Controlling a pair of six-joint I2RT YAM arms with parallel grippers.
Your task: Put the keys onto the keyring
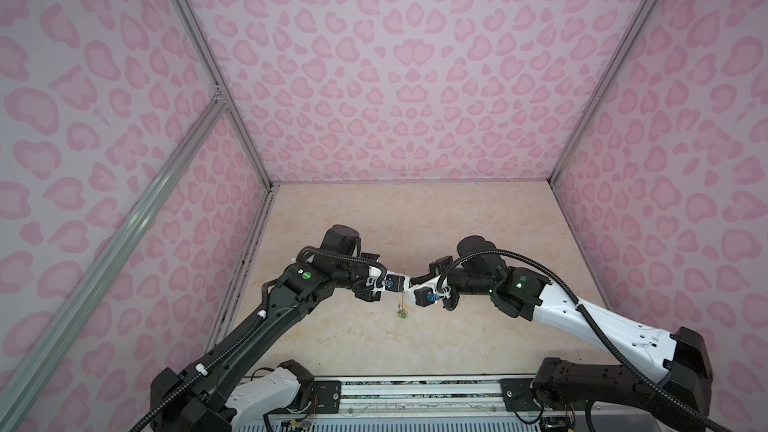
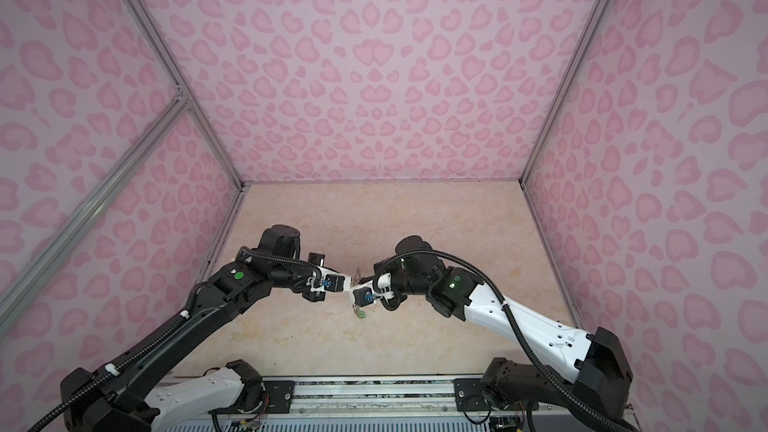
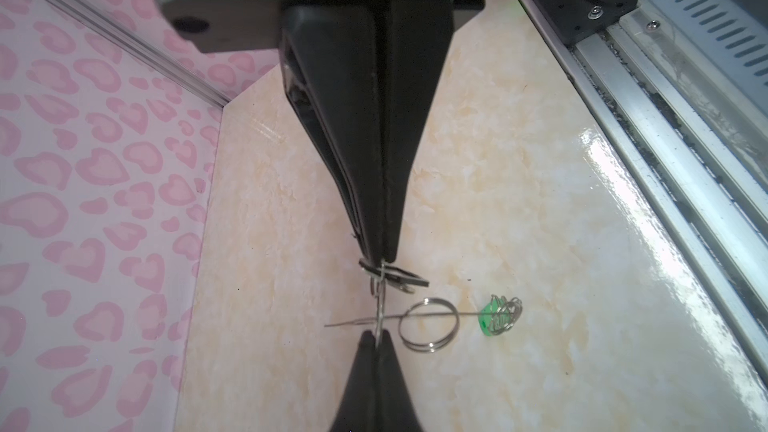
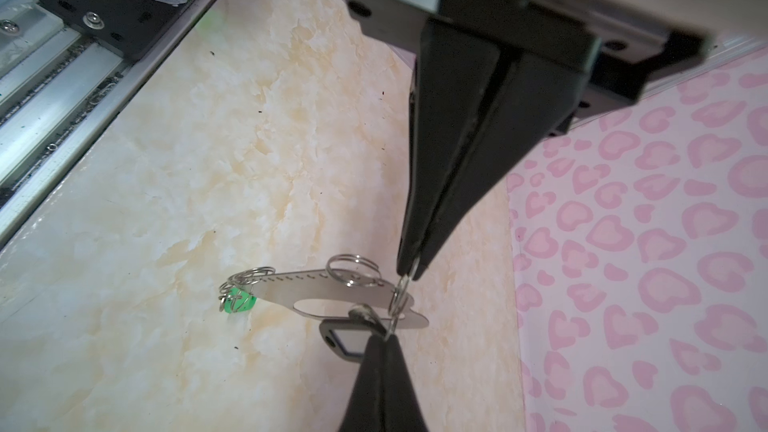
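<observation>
No lettering can be read; tiny marks on the keyring are illegible.

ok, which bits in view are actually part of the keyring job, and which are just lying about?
In the job: keyring plate; black-tag key; green-tag key, at the plate's other end; split ring; left gripper and right gripper, both shut.
Just there: marble table, front rail, pink walls. Nothing else loose that I can see.
</observation>
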